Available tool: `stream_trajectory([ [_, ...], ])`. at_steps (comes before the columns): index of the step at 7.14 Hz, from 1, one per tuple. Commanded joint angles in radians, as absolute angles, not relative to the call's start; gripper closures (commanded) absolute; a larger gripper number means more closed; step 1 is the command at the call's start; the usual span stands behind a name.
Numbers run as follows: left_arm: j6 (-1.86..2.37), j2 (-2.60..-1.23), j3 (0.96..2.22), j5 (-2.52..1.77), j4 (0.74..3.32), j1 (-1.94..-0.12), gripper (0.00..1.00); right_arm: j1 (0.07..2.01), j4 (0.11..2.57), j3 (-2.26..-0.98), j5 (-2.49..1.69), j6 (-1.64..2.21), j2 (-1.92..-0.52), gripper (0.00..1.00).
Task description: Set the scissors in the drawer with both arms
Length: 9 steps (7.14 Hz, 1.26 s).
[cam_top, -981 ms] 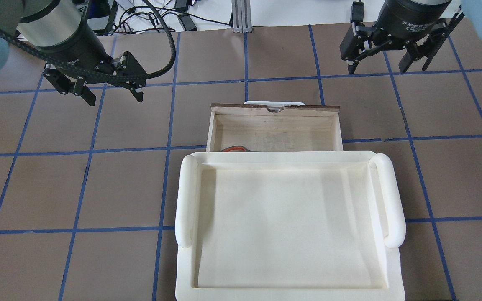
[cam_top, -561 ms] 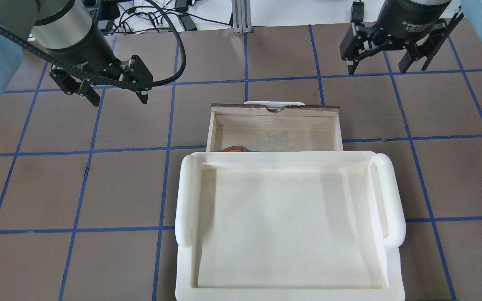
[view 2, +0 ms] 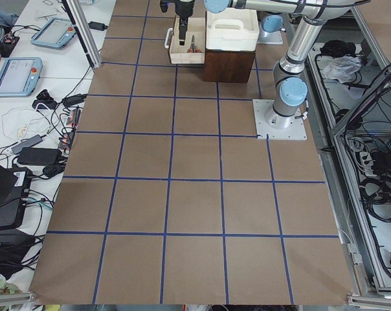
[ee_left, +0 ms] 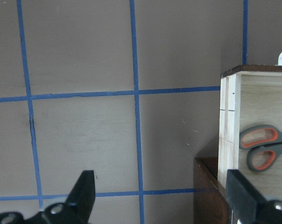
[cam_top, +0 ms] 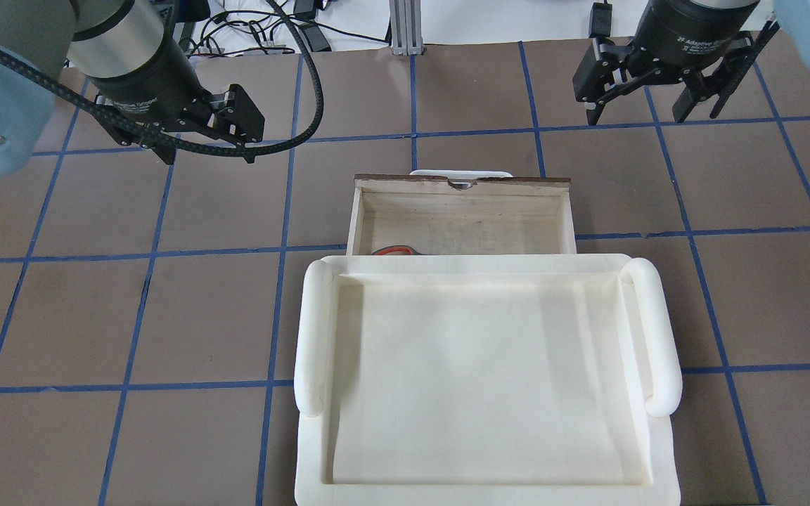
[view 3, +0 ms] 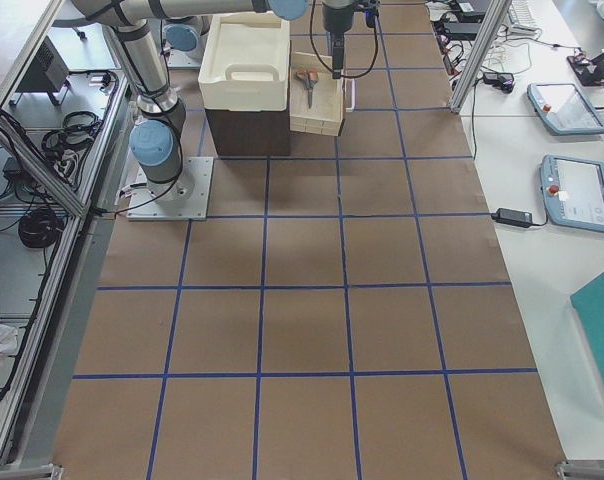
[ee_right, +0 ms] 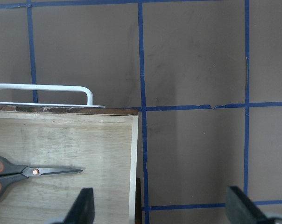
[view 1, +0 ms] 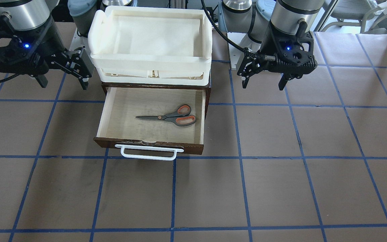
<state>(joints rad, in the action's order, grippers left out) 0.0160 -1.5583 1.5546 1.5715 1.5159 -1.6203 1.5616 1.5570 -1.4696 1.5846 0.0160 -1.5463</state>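
Note:
The scissors (view 1: 171, 118) lie flat inside the open drawer (view 1: 153, 145), handles toward my left side. In the overhead view only an orange-red handle loop (cam_top: 394, 250) peeks out from under the foam tray. They also show in the left wrist view (ee_left: 262, 149) and the right wrist view (ee_right: 24, 171). My left gripper (cam_top: 207, 156) is open and empty, above the table to the left of the drawer (cam_top: 461, 184). My right gripper (cam_top: 635, 118) is open and empty, above the table past the drawer's right front corner.
A cream-white foam tray (cam_top: 489, 266) sits on top of the dark brown cabinet (view 2: 229, 65) and covers the drawer's rear part. The white bar handle (view 1: 148, 156) sticks out from the drawer front. Blue tape lines grid the brown table. Cables lie beyond the far edge.
My left gripper has moved to the right and slightly away from the robot, closer to the drawer's side. The right gripper, scissors and drawer have not moved.

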Motion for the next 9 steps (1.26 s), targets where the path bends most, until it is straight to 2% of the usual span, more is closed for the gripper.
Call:
stream_trajectory([
  [1, 0.023, -1.56, 1.562, 1.571, 1.514, -1.615, 0.0, 1.562, 1.557, -1.47, 1.586, 0.017, -1.546, 0.0],
  [9, 0.026, -1.554, 1.568, 1.585, 1.516, -1.615, 0.0, 1.562, 1.557, -1.47, 1.582, 0.017, -1.546, 0.0],
])
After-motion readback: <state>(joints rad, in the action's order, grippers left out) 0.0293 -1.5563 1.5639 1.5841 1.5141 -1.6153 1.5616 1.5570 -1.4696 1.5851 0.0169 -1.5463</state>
